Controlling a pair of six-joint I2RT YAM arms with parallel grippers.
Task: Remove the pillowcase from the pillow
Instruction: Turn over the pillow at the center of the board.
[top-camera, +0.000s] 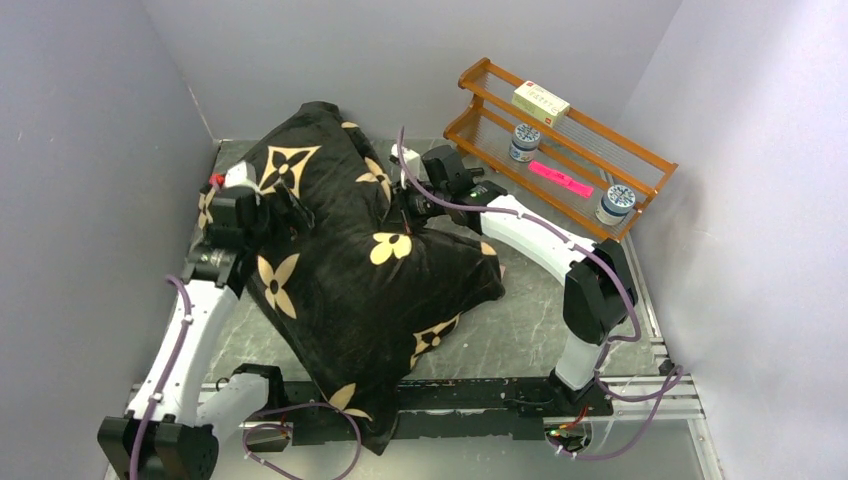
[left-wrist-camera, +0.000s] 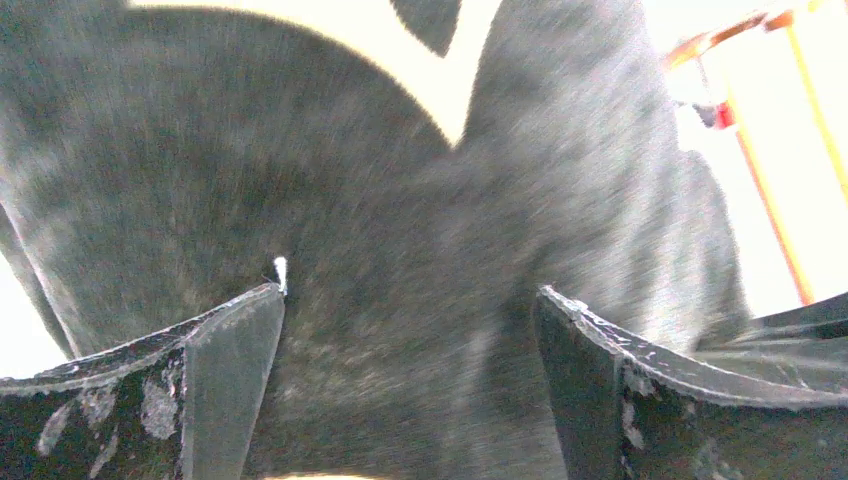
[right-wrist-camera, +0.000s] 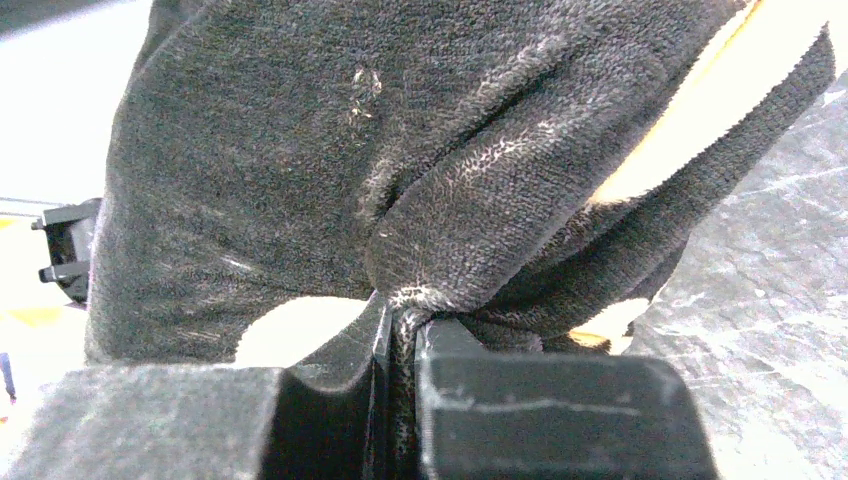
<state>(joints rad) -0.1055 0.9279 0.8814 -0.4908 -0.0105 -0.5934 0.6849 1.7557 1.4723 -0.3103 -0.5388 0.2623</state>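
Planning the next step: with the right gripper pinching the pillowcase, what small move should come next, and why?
Probably close the left gripper: pillowcase fills the gap between its open fingers, and the right gripper pinches a fold, so both could pull.

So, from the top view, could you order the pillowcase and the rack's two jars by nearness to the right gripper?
1. Pillowcase, pinched in the right gripper.
2. Left jar, on the rack.
3. Right jar, at its right end.
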